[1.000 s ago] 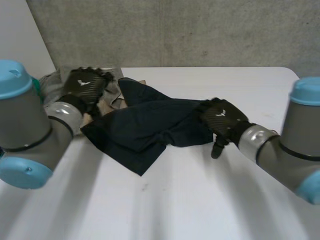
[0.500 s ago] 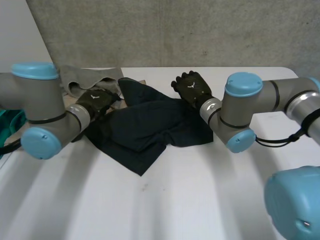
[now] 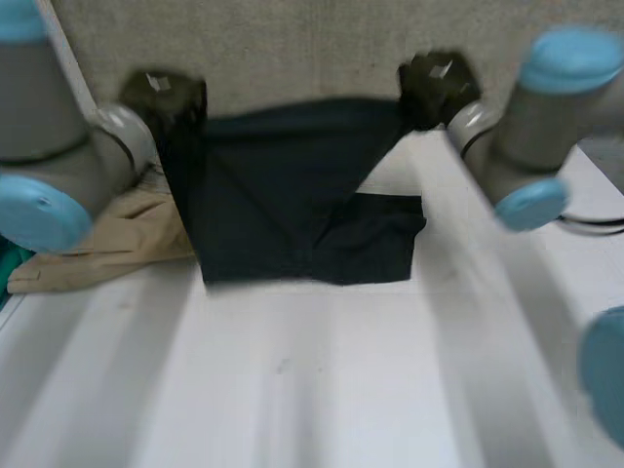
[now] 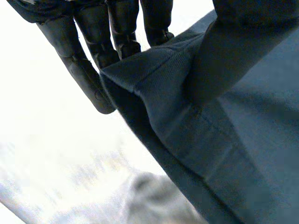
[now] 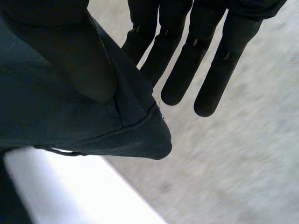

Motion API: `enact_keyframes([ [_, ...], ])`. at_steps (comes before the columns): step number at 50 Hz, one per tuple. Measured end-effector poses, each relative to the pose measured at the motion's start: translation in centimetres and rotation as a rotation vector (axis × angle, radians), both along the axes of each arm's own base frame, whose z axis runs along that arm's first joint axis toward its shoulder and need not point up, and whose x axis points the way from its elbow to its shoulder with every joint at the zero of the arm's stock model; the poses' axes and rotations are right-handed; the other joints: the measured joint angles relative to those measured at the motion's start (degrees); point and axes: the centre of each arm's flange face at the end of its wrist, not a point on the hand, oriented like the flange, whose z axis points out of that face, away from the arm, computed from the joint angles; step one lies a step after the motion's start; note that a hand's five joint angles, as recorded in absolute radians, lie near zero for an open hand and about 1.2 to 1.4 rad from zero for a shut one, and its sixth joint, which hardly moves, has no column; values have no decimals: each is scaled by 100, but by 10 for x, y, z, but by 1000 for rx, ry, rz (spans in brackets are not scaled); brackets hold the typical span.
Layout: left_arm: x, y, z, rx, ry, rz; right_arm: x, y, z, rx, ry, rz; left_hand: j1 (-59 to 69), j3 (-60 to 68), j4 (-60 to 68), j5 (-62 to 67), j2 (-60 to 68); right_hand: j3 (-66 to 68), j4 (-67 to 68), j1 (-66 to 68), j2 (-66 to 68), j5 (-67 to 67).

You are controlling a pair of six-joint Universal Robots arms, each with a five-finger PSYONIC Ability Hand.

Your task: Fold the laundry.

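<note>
Since the earlier frame, both hands have been raised well above the table, and the dark garment, then lying crumpled, has been drawn up and spread between them. Its upper edge is now stretched fairly taut from the left hand to the right hand, while its lower part is draped down onto the table and is folded under at the right side.

One top corner is held by each hand. In the left wrist view, the corner is pinched against nearly straight fingers by the thumb. In the right wrist view, the same grip is seen: the thumb is pressed onto the hem, with straight fingers behind it.

The cloth is judged to be light, soft and limp, with a stitched hem that gives the pinch something firmer to bite. It may sag in the middle and swing when moved, and a shallow pinch could be lost if the edge is pulled too tight. The corners of the hemmed edge are judged the best places to hold it.

One dark garment is counted, held by two hands. One beige garment lies rumpled on the table just beside it, under the left arm, and has not yet been folded.
</note>
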Motion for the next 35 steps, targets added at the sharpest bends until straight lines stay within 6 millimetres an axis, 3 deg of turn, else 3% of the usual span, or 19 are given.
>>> enact_keyframes([
  [3, 6, 20, 43, -100, 56, -3, -17, 18, 44, -45, -29, 5, 0, 0, 0, 0, 0, 2, 1, 0, 13, 35],
  [4, 7, 24, 51, -119, 67, -4, -19, 20, 49, -51, -31, 6, 0, 0, 0, 0, 0, 3, 1, 0, 28, 66],
  [5, 12, 40, 78, -183, 108, -9, -33, 37, 80, -95, -48, 10, 0, 0, 1, 0, 0, 18, 1, 0, 39, 128],
  [11, 30, 96, 150, -361, 225, -42, -67, 90, 153, -211, -76, 21, 0, 19, 2, 0, 16, 27, 18, 0, 40, 218],
  [19, 51, 154, 199, -497, 293, -77, -96, 134, 203, -286, -121, 23, 0, 19, 3, 0, 18, 27, 20, 0, 40, 232],
  [23, 55, 163, 207, -517, 299, -84, -107, 136, 211, -284, -157, 9, 0, 19, 4, -1, 18, 27, 20, 0, 40, 232],
  [28, 51, 151, 202, -500, 290, -79, -108, 127, 204, -234, -175, 2, 0, 19, 5, 0, 18, 27, 20, 0, 40, 232],
  [35, 28, 83, 169, -432, 255, -58, -98, 98, 159, -78, -158, -32, 0, 22, 5, 0, 18, 27, 20, 0, 40, 233],
])
